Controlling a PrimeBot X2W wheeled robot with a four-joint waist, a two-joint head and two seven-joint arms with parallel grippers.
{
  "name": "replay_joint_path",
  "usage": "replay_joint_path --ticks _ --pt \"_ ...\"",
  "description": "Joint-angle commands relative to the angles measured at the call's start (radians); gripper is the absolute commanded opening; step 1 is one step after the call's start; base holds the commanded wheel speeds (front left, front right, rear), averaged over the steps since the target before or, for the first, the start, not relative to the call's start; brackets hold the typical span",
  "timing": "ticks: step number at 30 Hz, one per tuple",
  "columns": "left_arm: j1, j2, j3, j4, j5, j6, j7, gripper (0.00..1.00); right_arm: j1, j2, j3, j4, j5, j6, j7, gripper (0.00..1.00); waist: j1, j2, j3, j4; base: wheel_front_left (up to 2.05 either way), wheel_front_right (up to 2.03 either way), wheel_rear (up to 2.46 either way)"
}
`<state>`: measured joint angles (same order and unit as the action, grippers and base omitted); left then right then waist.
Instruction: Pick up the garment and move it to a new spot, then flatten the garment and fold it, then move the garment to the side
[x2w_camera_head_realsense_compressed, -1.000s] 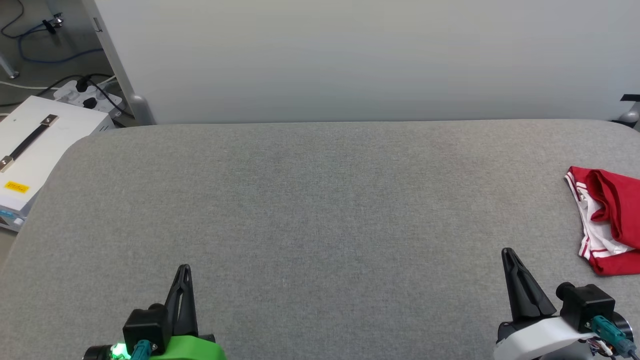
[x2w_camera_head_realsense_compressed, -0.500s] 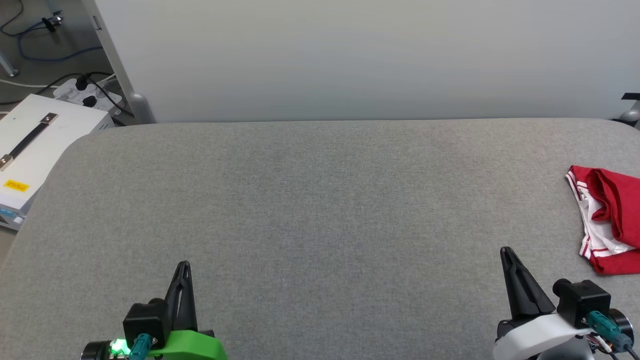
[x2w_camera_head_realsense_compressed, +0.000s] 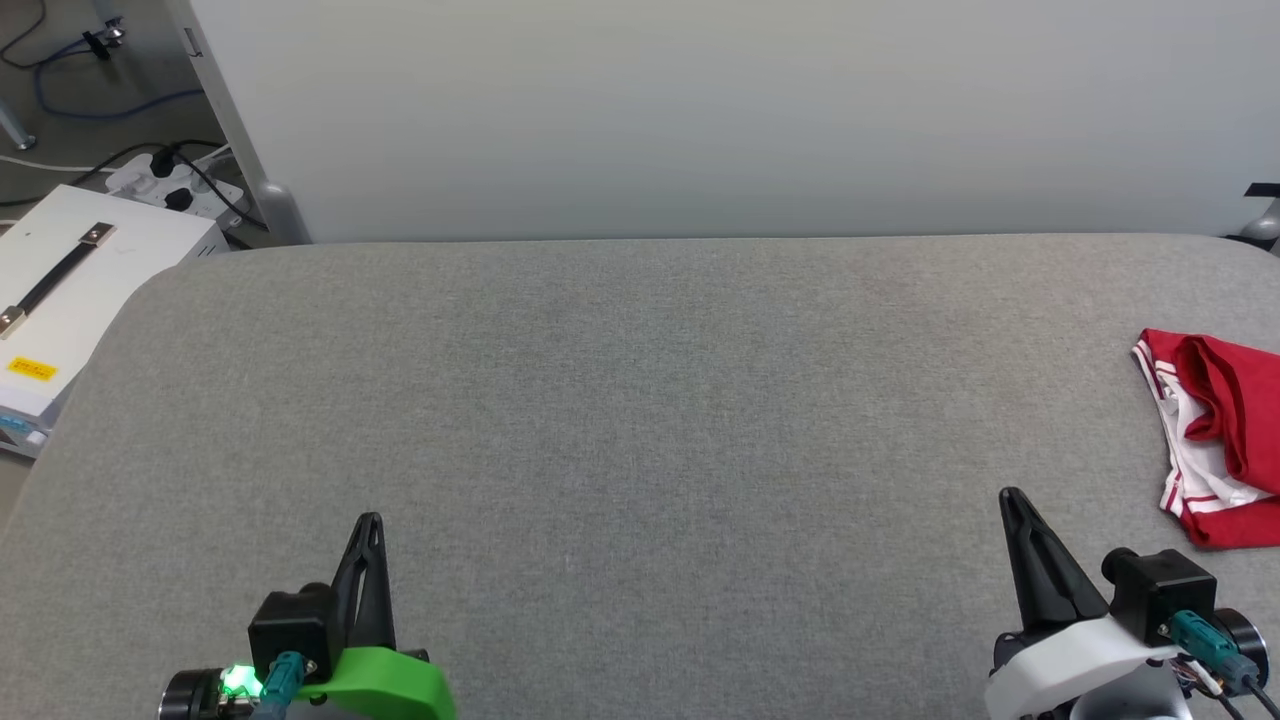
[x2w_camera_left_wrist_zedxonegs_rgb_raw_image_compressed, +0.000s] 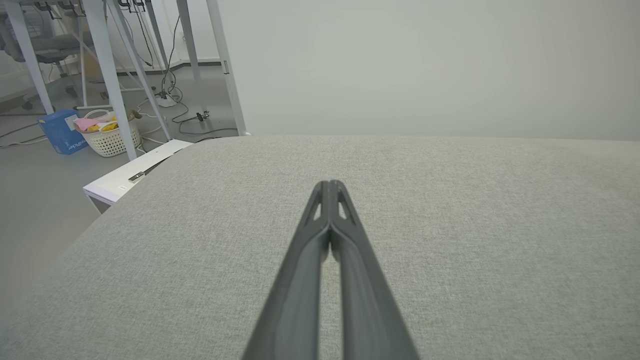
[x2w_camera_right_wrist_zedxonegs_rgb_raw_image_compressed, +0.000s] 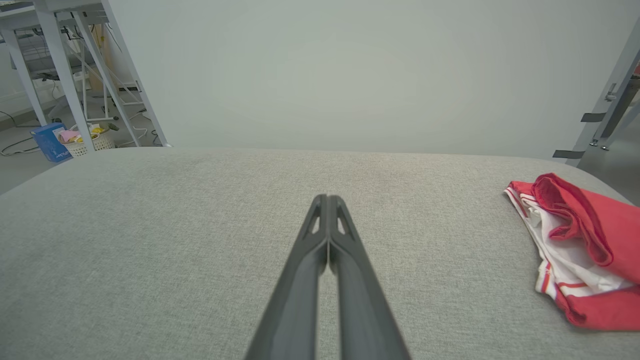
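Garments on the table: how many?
1. The garment lies folded at the far right of the table, cut off by the head view's edge, so more could lie beyond.

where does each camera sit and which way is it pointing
Head view: on the robot's head, looking forward and down at the grey table; left tool lower left, right tool lower right, both shut; garment at the right edge.
Left wrist view: on the left wrist, looking along the left tool across the table toward the wall; basket on the floor, far left.
Right wrist view: on the right wrist, looking along the right tool toward the wall; garment to the right.
Shared: head and right wrist views both show the garment; both wrist views show the basket.
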<state>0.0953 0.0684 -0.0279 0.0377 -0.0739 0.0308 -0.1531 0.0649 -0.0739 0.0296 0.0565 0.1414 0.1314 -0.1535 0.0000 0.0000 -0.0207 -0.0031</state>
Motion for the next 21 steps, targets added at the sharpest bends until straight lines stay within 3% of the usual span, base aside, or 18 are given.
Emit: replay_joint_path --ticks 1,21 --pt "-0.021 -0.004 0.003 -0.006 0.013 -0.004 0.004 0.0 -0.018 0.002 -0.003 -0.01 -0.016 0.0 0.007 0.0 0.0 0.0 0.0 0.0 0.0 0.0 0.0" --pt "-0.043 -0.009 0.01 -0.015 0.031 -0.012 0.048 0.0 -0.032 0.008 -0.011 -0.024 -0.053 0.0 0.05 0.0 0.0 0.0 0.006 0.001 0.0 0.0 0.0"
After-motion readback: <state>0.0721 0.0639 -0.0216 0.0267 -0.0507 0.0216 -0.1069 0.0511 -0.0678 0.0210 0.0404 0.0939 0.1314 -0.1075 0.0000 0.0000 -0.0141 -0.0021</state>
